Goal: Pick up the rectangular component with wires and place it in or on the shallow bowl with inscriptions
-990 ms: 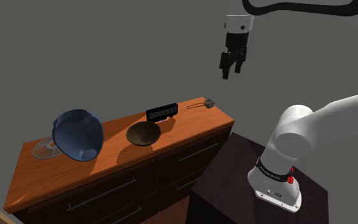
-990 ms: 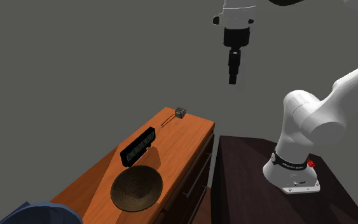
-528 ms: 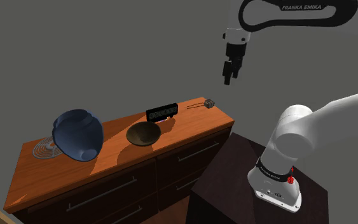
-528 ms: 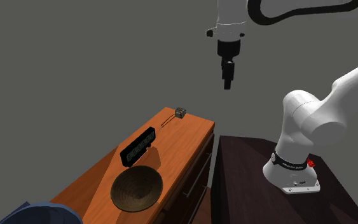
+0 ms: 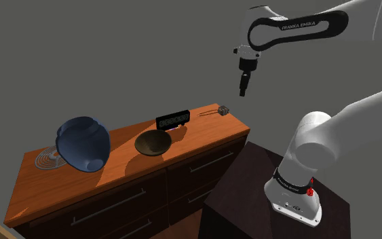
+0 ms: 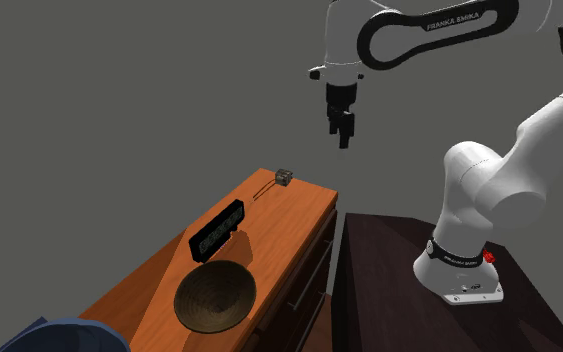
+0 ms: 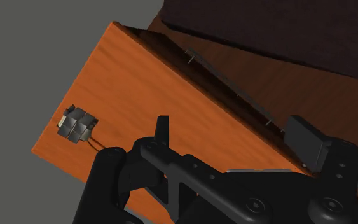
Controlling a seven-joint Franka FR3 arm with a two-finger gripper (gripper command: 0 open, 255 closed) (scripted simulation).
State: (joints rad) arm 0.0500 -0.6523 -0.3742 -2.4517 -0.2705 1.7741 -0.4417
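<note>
Gripper (image 5: 243,87), spread empty, hangs in open air above component (image 5: 224,108) at dresser (image 5: 203,130) corner.

The shoulder view looks down from beside and a little behind the stand (image 5: 247,178), facing the drawer fronts of the dresser (image 5: 209,125), with its whole top in sight. The second exterior view sits nearer, above the brown bowl (image 6: 215,295), and looks along the top toward its far corner, the stand at that view's right. The wrist view looks steeply down on that corner. All three share the corner carrying the small wired component (image 7: 77,123).
</note>
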